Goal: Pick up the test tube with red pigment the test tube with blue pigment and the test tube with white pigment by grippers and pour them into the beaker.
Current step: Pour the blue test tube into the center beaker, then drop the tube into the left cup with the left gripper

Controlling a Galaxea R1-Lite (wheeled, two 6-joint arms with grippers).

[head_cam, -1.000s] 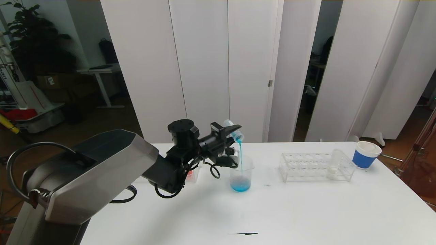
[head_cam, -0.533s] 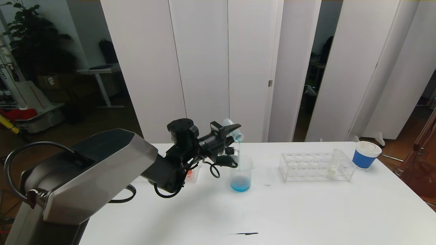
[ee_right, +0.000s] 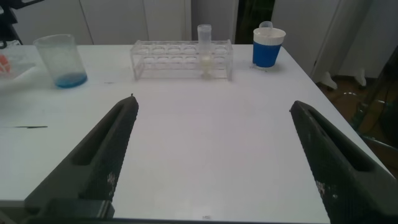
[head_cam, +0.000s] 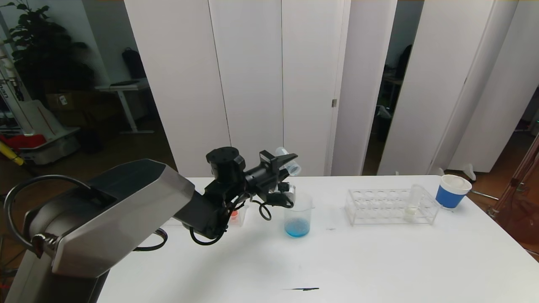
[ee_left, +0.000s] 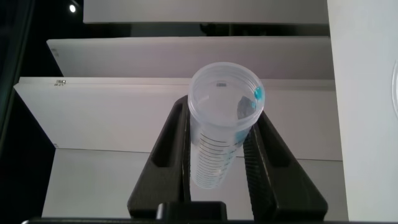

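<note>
The beaker stands on the bench at frame centre. Just above it and to its left, the left gripper holds the test tube with blue pigment, tilted, its mouth over the beaker. Right of the beaker sits a rack, with the test tube with white pigment standing in its right end. A paper cup stands right of the rack, near the bench's far right corner.

Red tube behind left arm, mostly hidden

Makeshift lab in an office: test-tube rack, beaker, white partitions, desk behind.
</note>
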